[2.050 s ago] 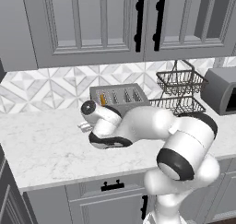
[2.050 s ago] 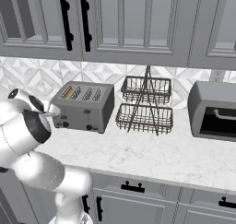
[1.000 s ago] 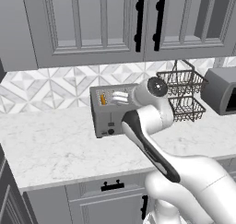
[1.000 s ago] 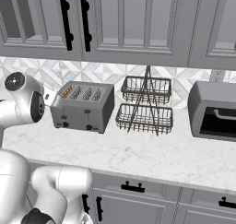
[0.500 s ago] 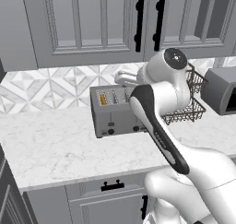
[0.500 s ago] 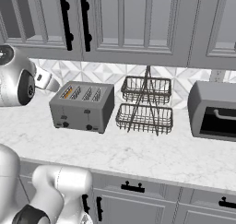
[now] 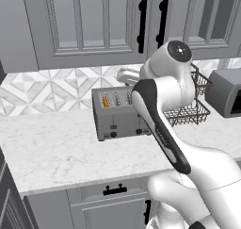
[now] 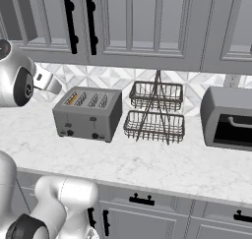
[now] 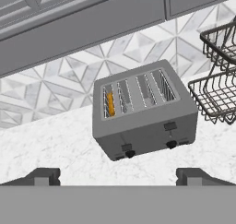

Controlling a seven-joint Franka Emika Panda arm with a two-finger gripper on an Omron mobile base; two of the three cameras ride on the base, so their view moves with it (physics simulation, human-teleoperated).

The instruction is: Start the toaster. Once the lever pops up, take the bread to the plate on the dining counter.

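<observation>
- The claw (image 9: 117,174) sits at the bottom of the hand view, its two dark fingertips (image 9: 44,176) far apart at the lower left and lower right, spread wide with nothing between them
- It hangs in the air above and in front of the toaster (image 9: 143,114), touching nothing
- The toaster stands in the middle of the hand view, slots up, on the marble worktop (image 9: 55,140)
- The bread (image 9: 110,103) shows as an orange edge deep in the leftmost slot, upper left of the toaster's top
- The lever (image 9: 126,147) is the left black tab, low on the toaster's front; the right tab (image 9: 170,126) sits higher up the front, and a black knob lies under each
- In the left base view the toaster (image 7: 117,114) is at centre, partly behind the white arm (image 7: 160,110), with the bread (image 7: 105,101) orange in its left slot
- In the right base view the toaster (image 8: 88,114) is left of centre and the bread (image 8: 72,98) shows in its far left slot
- A two-tier wire basket (image 8: 155,112) stands just beside the toaster, at the centre of that frame
- A grey box-shaped oven (image 8: 227,119) sits at the right edge
- Grey cabinets (image 8: 142,26) fill the top, above a patterned tile wall (image 9: 60,75)
</observation>
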